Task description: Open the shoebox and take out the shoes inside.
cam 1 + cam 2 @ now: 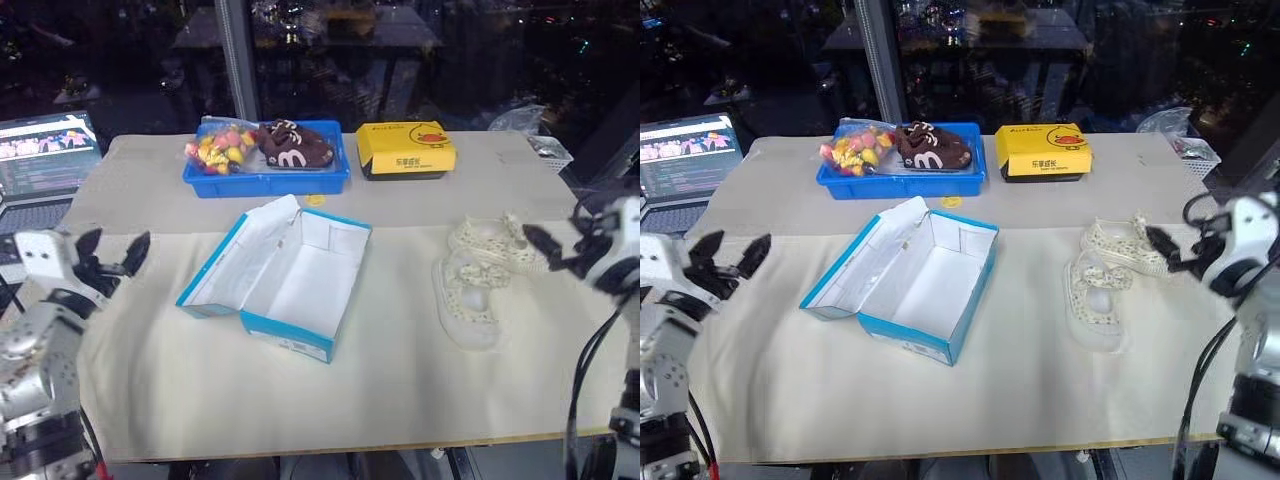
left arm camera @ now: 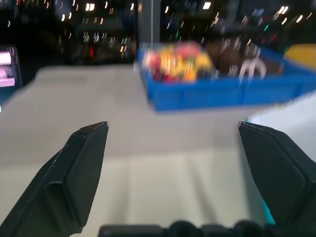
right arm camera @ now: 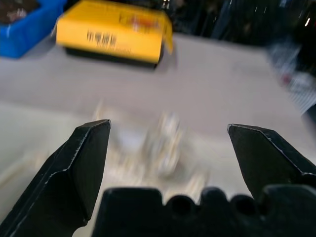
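Blue cardboard shoebox (image 1: 285, 285) sits mid-desk with its lid flipped open toward the left, white inside, nothing in it. The two cream mesh shoes (image 1: 480, 275) are already out, lying side by side on the cloth to the box's right, well apart from it.

Behind the box: one blue tray (image 1: 268, 178) holding a bag of colourful candy (image 1: 220, 150) and a brown thing with a white "m" (image 1: 296, 146), and just right of the tray, one yellow box (image 1: 405, 150) with a duck print. There's a small yellow bit on the grey desk top between tray and shoebox. One laptop (image 1: 45, 165) sits off the desk's left edge, and a mesh basket (image 1: 548, 152) at the far right corner.

Left claw (image 1: 112, 258) hovers left of the shoebox, fingers spread wide, holding nothing. Right claw (image 1: 548, 255) is just beside the shoes on their right, also wide and empty. Nothing stands between either claw and the box or shoes.
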Motion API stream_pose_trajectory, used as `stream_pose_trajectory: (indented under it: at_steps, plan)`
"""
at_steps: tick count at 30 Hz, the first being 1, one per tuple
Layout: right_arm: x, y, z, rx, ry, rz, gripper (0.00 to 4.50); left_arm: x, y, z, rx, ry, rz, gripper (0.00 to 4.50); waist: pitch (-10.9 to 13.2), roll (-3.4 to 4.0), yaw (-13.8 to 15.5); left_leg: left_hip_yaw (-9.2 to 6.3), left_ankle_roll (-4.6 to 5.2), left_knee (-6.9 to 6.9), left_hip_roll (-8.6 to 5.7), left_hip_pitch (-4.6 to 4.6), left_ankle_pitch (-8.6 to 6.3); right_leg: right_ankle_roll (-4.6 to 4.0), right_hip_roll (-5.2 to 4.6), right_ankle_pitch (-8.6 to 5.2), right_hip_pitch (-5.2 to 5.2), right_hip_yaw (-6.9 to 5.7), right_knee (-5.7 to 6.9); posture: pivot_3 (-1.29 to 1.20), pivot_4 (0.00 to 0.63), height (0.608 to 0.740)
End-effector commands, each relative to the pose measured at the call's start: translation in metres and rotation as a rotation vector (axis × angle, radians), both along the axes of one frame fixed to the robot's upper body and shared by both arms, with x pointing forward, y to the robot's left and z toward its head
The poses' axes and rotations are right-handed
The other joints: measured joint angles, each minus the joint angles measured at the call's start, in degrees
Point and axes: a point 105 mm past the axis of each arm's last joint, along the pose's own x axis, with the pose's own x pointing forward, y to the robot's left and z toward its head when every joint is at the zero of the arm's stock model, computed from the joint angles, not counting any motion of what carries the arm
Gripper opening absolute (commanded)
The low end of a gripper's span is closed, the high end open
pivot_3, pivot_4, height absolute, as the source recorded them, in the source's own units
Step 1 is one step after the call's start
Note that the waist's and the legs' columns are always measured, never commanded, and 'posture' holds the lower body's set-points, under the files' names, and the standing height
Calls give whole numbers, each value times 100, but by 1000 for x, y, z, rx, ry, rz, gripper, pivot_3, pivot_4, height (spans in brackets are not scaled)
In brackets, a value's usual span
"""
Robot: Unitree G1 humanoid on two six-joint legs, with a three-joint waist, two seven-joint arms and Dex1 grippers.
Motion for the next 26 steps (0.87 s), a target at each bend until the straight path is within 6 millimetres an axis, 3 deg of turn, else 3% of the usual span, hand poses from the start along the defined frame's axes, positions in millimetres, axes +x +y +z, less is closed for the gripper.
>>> stream_pose_trajectory:
  at_steps: [1, 5, 10, 13, 14, 26]
  plan:
    - [-19, -5, 21, 16, -220, -66, 4476, -10, 9, -12, 25, -6, 77, 4500, -1, 0, -12, 1, 0, 0, 1, 7, 0, 8, 1, -5, 8, 0, -2, 0, 150, 740]
    - [-36, 3, -27, 32, -182, -69, 4476, -30, -1, -48, -3, 30, 109, 4500, -31, -3, 0, 5, 0, -7, 5, 12, 0, 25, 3, -14, 14, 4, -13, 0, 150, 740]
    - [-44, 16, -59, 89, -130, -42, 4476, -49, -3, -68, 5, 35, 158, 4500, -46, -10, 16, 13, -1, -2, 6, 7, -1, 28, 2, -5, 12, 7, -21, 0, 150, 740]
    - [-47, 22, -81, 118, -93, -33, 4476, -55, -8, -83, 16, 52, 172, 4500, -58, -16, 3, 14, -2, -11, 9, 81, -1, 23, 2, -12, 87, 6, -34, 0, 150, 740]
    - [-47, 23, -86, 124, -88, -35, 4476, -55, -10, -86, 18, 50, 178, 4500, -60, -17, 1, 17, -8, -13, 10, 101, -5, -25, 2, -44, 101, 7, -38, 0, 150, 740]
    - [-38, 33, -111, 161, -50, -35, 4476, -42, -26, -85, 7, -11, 207, 4500, -83, -37, 1, 24, -3, -22, 11, 98, -3, -8, 3, -41, 98, 13, -39, 0, 150, 740]
